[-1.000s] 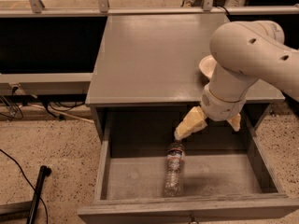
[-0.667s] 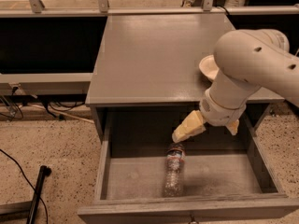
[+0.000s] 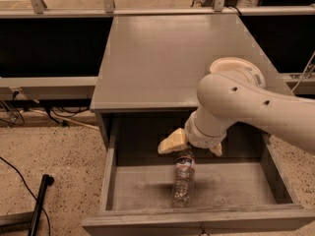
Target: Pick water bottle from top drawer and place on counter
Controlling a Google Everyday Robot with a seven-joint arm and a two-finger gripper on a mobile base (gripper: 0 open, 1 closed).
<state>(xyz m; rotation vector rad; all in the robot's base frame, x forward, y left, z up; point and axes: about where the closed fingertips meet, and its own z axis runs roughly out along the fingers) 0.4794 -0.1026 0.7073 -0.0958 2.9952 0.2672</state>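
open fingers hang above the bottle's neck end in the drawer

the gripper (image 3: 193, 148) hangs inside the pulled-out top drawer (image 3: 147, 219), just below the front edge of the counter (image 3: 172, 58). its two pale yellow fingers (image 3: 172, 144) are spread wide and have hold of nothing. one finger juts out on the picture's left of the wrist, and the tip of the other shows on the picture's right.

the water bottle (image 3: 183, 181) lies on its side on the weathered drawer bottom. its neck end sits below the fingers, right under the wrist and partly hidden by it. its base points away from the fingers, toward the drawer's front wall. neither finger touches the bottle.

the white arm (image 3: 256, 107) reaches in from the picture's right, bending down over the counter's front corner to the fingers. above and beyond the fingers, on the counter, a white bowl (image 3: 234, 65) shows partly behind the arm. well away from the fingers, on the speckled floor (image 3: 54, 151) at the picture's left of the drawer, lies a black pole (image 3: 39, 200).
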